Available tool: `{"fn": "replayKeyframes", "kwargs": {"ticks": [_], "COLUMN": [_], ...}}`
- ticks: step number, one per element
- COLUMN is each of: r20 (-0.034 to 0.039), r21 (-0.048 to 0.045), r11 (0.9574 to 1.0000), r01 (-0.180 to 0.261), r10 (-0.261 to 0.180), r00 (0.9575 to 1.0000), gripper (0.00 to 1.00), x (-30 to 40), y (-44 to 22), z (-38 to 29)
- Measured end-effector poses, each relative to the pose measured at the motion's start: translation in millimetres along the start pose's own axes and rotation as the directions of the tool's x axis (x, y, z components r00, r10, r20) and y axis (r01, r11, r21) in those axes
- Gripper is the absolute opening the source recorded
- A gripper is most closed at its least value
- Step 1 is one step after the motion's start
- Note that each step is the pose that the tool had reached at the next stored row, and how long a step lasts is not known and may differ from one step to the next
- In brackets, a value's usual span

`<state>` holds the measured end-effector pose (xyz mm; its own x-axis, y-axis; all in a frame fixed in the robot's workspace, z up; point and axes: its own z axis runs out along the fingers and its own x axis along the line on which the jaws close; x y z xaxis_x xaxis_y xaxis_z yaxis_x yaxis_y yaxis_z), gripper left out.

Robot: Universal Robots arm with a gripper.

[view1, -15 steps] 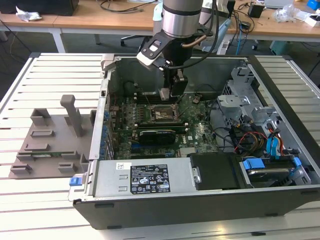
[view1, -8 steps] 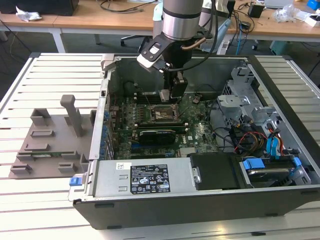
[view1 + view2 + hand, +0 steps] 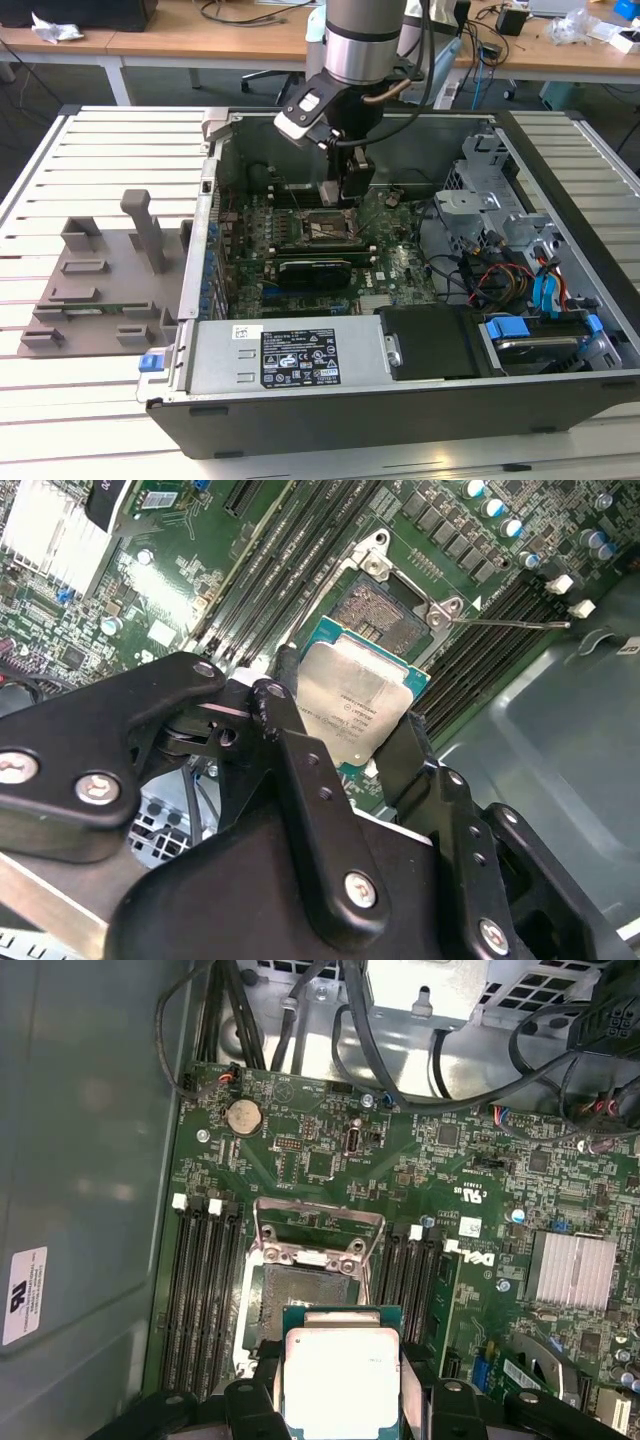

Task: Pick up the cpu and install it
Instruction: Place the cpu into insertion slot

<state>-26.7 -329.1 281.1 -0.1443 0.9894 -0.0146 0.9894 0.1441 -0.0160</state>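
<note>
Holder tray (image 3: 100, 290): grey plastic thing toward the left edge of the bench (image 3: 60, 150) in the exterior view, well apart from the action. Can't tell much about its slots from here.
PC case (image 3: 300, 400): lying on its side mid-bench with the panel off, which is what lets the arm (image 3: 365, 40) come straight down over the motherboard (image 3: 395, 270).
Socket (image 3: 300, 1295): retention frame (image 3: 318, 1225) flipped up and contact field bare, so it looks ready for a chip. Nothing seated yet imo.
End effector (image 3: 338, 192): down inside the case right over the socket. Its fingers (image 3: 290, 745) are closed in only as far as the chip's width, pinching it by two opposite edges.
cpu (image 3: 360, 705): clamped flat with the metal lid up, hanging over the socket's near edge rather than in it. I'd guess the edge grip is there to keep the underside clear.
Drive cage (image 3: 480, 190): over on the case's right side with the cables (image 3: 490, 275), out of the way.
</note>
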Motion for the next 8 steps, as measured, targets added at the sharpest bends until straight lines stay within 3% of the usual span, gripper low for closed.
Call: {"fn": "replayKeyframes", "kwargs": {"ticks": [5,8], "r20": [-0.0001,0.0000], "r21": [-0.0001,0.0000], "r11": [1.0000,1.0000], "r01": [0.000,0.000], "r10": [0.000,0.000], "r00": [1.0000,1.0000], "gripper": [0.55,0.55], "x": [0.9,5.2], "y": [0.7,2.0], "z": [2.2,3.7]}}
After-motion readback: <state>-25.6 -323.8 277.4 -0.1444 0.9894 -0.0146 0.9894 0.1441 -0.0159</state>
